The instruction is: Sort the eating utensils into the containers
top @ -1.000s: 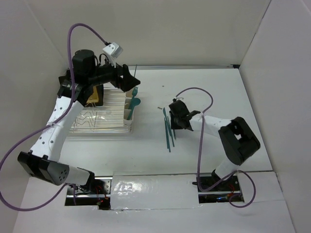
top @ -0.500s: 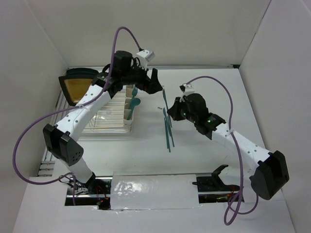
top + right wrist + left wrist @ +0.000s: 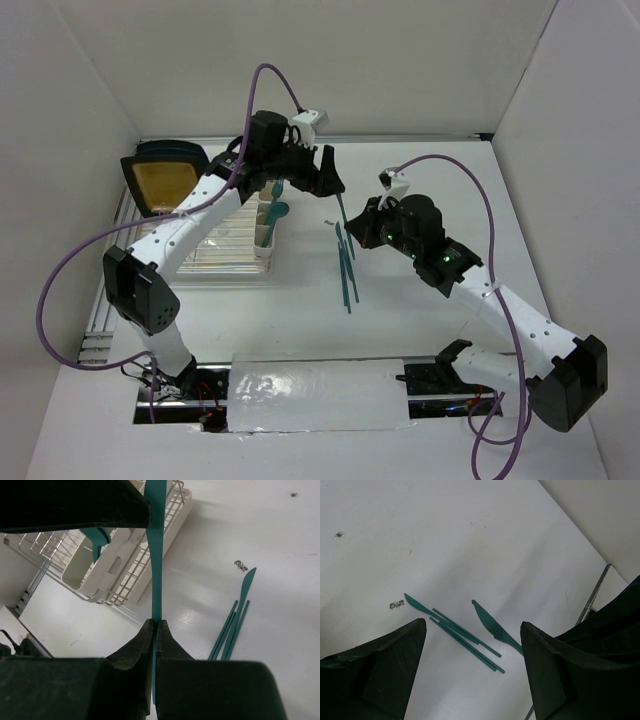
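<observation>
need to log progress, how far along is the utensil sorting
Done: a fork and a spoon already stand in the containers. In hand: the right gripper is shut on one teal utensil; the left gripper is open and empty. Left: about three loose utensils lie on the table, plus the held one to drop in.

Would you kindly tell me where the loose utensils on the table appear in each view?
Top external: loose utensils, centre of the picture.
Left wrist: lower middle.
Right wrist: right side, lower half.
Shared landmark: dark crumbs beside their pointed tip.
</observation>
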`<state>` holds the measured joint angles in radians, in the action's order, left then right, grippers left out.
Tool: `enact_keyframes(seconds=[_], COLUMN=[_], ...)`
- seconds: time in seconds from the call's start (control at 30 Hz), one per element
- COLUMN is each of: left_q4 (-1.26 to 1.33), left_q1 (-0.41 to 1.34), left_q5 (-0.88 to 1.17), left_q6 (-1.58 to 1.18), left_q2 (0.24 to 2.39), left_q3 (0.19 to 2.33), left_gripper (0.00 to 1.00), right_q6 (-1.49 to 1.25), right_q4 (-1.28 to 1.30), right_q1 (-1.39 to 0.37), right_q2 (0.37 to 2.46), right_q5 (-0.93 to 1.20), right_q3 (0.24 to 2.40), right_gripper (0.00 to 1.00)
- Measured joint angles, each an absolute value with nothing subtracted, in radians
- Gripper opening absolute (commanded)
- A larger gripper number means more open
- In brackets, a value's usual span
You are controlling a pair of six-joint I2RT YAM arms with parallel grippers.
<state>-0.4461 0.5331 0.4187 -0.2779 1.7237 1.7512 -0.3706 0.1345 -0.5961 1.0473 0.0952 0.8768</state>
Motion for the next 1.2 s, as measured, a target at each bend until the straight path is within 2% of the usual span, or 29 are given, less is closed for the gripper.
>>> enact_keyframes(seconds=[0.23, 0.33, 0.43, 0.47, 0.53, 0.57, 0.63, 0.67, 0.73, 0.9, 1.0, 1.03, 1.1, 1.13, 1.2], left_q4=[-0.424, -0.424, -0.424, -0.424, -0.422, -0.422, -0.416, -0.414, -0.41, -0.414, -0.428, -0.433, -0.451, -0.458, -0.462], left_q1=[0.535, 0.537, 0.54, 0.54, 0.54, 0.54, 0.54, 0.541, 0.55, 0.55, 0.539, 0.539, 0.52, 0.509, 0.469], left_q5=[0.464, 0.483, 0.5, 0.505, 0.514, 0.521, 0.541, 0.551, 0.558, 0.55, 0.545, 0.545, 0.542, 0.54, 0.537], left_q6=[-0.322, -0.326, -0.333, -0.339, -0.346, -0.346, -0.36, -0.368, -0.358, -0.338, -0.319, -0.315, -0.302, -0.292, -0.282], left_q2=[1.766, 1.787, 1.791, 1.791, 1.791, 1.791, 1.792, 1.792, 1.792, 1.793, 1.806, 1.806, 1.823, 1.827, 1.827], left_q3=[1.755, 1.755, 1.755, 1.756, 1.758, 1.76, 1.771, 1.781, 1.797, 1.813, 1.85, 1.853, 1.918, 1.943, 1.991], left_gripper=[0.69, 0.7, 0.65, 0.56, 0.47, 0.35, 0.23, 0.09, 0.0, 0.0, 0.0, 0.0, 0.0, 0.0, 0.0], right_q6=[-0.358, -0.35, -0.342, -0.339, -0.336, -0.334, -0.334, -0.334, -0.332, -0.337, -0.343, -0.348, -0.349, -0.355, -0.361], right_q4=[0.135, 0.136, 0.143, 0.143, 0.146, 0.147, 0.154, 0.155, 0.164, 0.189, 0.213, 0.224, 0.259, 0.271, 0.295], right_q1=[-0.598, -0.598, -0.598, -0.598, -0.598, -0.598, -0.599, -0.6, -0.6, -0.6, -0.6, -0.6, -0.6, -0.6, -0.6], right_q2=[1.048, 1.048, 1.054, 1.057, 1.063, 1.068, 1.079, 1.09, 1.103, 1.106, 1.106, 1.106, 1.106, 1.103, 1.085], right_q5=[0.109, 0.109, 0.11, 0.109, 0.105, 0.102, 0.099, 0.094, 0.083, 0.06, 0.049, 0.046, 0.034, 0.028, 0.002], right_q3=[0.883, 0.894, 0.908, 0.913, 0.926, 0.933, 0.941, 0.944, 0.951, 0.979, 1.004, 1.015, 1.044, 1.053, 1.06], right_gripper=[0.0, 0.0, 0.0, 0.0, 0.0, 0.0, 0.0, 0.0, 0.01, 0.11, 0.36, 0.54, 0.69, 0.82, 0.92])
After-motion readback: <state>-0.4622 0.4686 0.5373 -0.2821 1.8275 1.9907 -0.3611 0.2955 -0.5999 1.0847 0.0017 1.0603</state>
